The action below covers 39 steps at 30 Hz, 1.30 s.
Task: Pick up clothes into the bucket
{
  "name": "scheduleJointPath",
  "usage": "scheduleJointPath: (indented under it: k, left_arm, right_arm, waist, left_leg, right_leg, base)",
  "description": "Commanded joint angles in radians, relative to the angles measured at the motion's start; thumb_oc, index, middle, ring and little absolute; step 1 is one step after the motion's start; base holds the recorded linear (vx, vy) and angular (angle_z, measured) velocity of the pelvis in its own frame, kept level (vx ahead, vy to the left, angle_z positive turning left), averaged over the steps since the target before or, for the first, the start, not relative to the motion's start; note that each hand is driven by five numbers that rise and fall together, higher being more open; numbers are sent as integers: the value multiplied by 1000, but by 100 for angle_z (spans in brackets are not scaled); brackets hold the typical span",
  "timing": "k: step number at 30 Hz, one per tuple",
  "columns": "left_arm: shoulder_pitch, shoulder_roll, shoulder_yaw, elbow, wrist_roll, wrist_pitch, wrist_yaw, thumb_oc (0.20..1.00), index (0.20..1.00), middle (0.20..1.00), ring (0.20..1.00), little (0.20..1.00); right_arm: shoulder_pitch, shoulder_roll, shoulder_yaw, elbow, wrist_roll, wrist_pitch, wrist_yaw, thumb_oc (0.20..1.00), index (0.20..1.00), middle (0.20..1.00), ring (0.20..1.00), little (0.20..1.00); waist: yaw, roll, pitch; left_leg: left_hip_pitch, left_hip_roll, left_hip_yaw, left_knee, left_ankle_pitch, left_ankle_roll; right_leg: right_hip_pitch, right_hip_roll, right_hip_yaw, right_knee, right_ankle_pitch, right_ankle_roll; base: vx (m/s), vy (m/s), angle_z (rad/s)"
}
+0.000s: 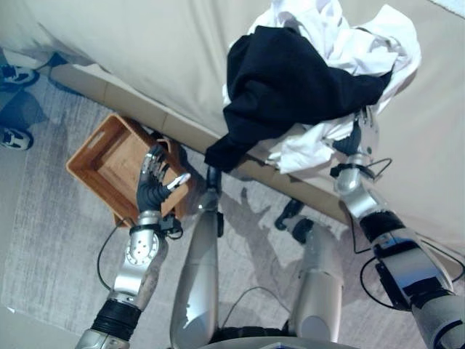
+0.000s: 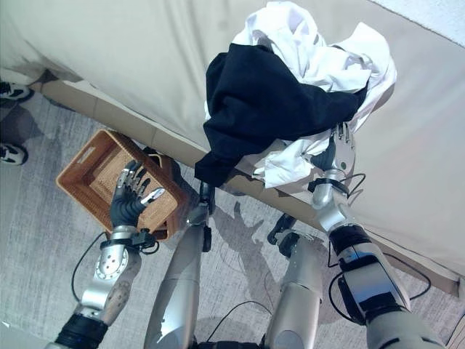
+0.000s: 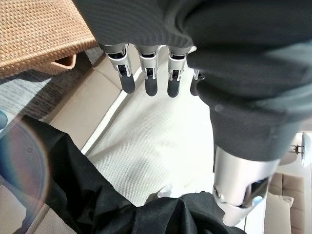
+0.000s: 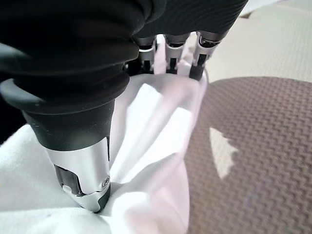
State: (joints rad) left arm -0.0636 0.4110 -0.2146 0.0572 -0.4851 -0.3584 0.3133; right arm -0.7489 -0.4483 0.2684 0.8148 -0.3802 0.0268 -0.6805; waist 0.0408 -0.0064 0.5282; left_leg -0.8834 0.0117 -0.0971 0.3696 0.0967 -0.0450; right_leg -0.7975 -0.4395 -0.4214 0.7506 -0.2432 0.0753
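Observation:
A black garment (image 1: 290, 80) lies over a heap of white clothes (image 1: 349, 36) on the beige sofa seat (image 1: 160, 51), with one black corner hanging past the front edge. My right hand (image 1: 365, 138) is at the heap's near right side. In the right wrist view its thumb and fingers (image 4: 168, 53) touch the white cloth (image 4: 151, 126). A wicker basket (image 1: 91, 145) stands on the floor at the left, below the sofa edge. My left hand (image 1: 152, 185) hovers open over the basket's near right corner, holding nothing, and its fingers (image 3: 146, 78) are straight.
Grey carpet (image 1: 51, 233) covers the floor in front of the sofa. A person's shoes (image 1: 14, 73) show at the far left edge, beyond the basket. The sofa's front edge (image 1: 131, 102) runs diagonally between the basket and the heap.

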Motion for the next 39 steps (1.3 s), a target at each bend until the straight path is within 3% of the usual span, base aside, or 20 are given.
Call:
scheduleJointPath:
  k: [1, 2, 18, 27, 28, 30, 35, 39]
  left_arm:
    - [26, -21, -9, -87, 13, -34, 5, 1000, 1000, 1000, 1000, 1000]
    - [27, -21, -9, -86, 15, -33, 8, 1000, 1000, 1000, 1000, 1000]
    - [25, -15, -8, -86, 19, -31, 6, 1000, 1000, 1000, 1000, 1000]
    - [5, -14, 10, -24, 2, -25, -18, 1000, 1000, 1000, 1000, 1000]
    - [-2, -16, 14, -6, 2, -24, -21, 1000, 1000, 1000, 1000, 1000]
    - [-7, -15, 22, 17, 10, -21, -23, 1000, 1000, 1000, 1000, 1000]
    - [9, -9, 33, 74, 35, -16, -61, 1000, 1000, 1000, 1000, 1000]
    - [17, -5, 38, 81, 42, -11, -85, 1000, 1000, 1000, 1000, 1000]
  right_arm:
    - [4, 36, 45, 63, 5, -19, 31, 583, 583, 583, 583, 583]
    - [15, 46, 38, 72, 18, -19, 31, 200, 200, 200, 200, 200]
    - [44, 3, 5, 44, 49, -19, 18, 200, 200, 200, 200, 200]
    - [85, -78, -63, -46, 68, -24, 7, 200, 200, 200, 200, 200]
    - [87, -91, -83, -63, 80, -30, 0, 200, 200, 200, 200, 200]
    - [105, -119, -108, -124, 82, -38, 1, 200, 200, 200, 200, 200]
    - [180, -224, -174, -285, 67, -79, 37, 200, 200, 200, 200, 200]
    - [202, -264, -204, -345, 65, -95, 67, 200, 200, 200, 200, 200]
  waist:
    - [18, 50, -8]
    - [14, 50, -8]
    - [-1, 39, -8]
    - [-5, 13, -8]
    - [-7, 6, -8]
    - [-13, -3, -8]
    - [-36, -41, -71]
    - [-48, -49, -100]
  left_leg:
    - [21, -9, 8, 77, -149, 24]
    - [22, -7, 10, 76, -151, 23]
    - [97, 3, 27, 52, -150, 21]
    - [293, 19, 40, -21, -146, 13]
    - [311, 21, 49, -38, -115, 18]
    - [372, 32, 56, -63, -113, 16]
    - [524, 53, 86, -173, -94, 6]
    - [585, 63, 100, -230, -74, -4]
  right_leg:
    - [6, -20, 61, -62, 127, 113]
    - [3, -18, 63, -64, 129, 113]
    - [53, -11, 73, -78, 142, 118]
    - [259, -3, 52, -180, 195, 134]
    - [283, -4, 38, -212, 230, 120]
    - [344, 7, 36, -251, 240, 121]
    - [492, 32, 27, -387, 291, 139]
    - [556, 55, 24, -466, 302, 139]
  base:
    - [0, 0, 0]
    - [0, 0, 0]
    - [0, 0, 0]
    - [6, 4, -1]
    - [-31, 34, -6]
    - [25, 22, -11]
    - [97, -2, -19]
    - [74, -1, -12]
